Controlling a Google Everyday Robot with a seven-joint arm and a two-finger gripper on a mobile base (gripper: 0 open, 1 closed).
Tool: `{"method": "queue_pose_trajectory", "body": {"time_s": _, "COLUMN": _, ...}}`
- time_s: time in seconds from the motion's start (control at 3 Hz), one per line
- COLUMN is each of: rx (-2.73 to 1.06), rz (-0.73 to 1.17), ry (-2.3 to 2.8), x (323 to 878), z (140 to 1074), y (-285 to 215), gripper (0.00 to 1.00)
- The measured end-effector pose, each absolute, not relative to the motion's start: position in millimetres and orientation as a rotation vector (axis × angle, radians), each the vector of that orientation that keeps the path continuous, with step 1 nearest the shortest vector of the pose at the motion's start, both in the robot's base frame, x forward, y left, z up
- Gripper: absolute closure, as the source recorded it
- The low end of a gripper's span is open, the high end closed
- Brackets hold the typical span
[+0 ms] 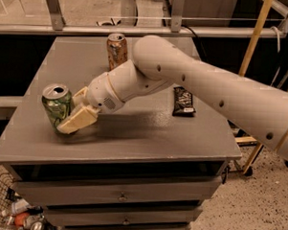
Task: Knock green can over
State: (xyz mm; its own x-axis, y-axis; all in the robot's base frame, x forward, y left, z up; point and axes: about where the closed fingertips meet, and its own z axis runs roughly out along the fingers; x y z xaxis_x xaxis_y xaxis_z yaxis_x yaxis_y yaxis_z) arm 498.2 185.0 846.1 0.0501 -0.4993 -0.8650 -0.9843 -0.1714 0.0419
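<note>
The green can [54,108] stands near the front left edge of the grey table [148,131], with its top leaning slightly to the left. My gripper [70,112] is right beside it on its right side, touching it. The near cream finger [78,120] lies across the can's lower right side, and the other finger [80,94] sits just behind the can. The fingers are closing on the can. My white arm [193,83] reaches in from the right across the table.
An orange/tan drink can [116,49] stands upright at the back of the table. A dark snack bar wrapper [183,101] lies to the right of the arm. Drawers [121,197] sit below the tabletop. A wire basket of litter [15,212] is on the floor at the left.
</note>
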Motion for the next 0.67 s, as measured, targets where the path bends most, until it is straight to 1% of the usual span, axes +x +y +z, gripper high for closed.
{"method": "queue_pose_trajectory", "body": {"time_s": 0.33, "rx": -1.744, "rz": 0.993, "ry": 1.504, "x": 507, "z": 848, "y": 178, "gripper": 0.88}}
{"method": "queue_pose_trajectory", "body": {"time_s": 0.67, "rx": -1.845, "rz": 0.835, "ry": 1.548, "x": 525, "z": 855, "y": 166, "gripper": 1.00}}
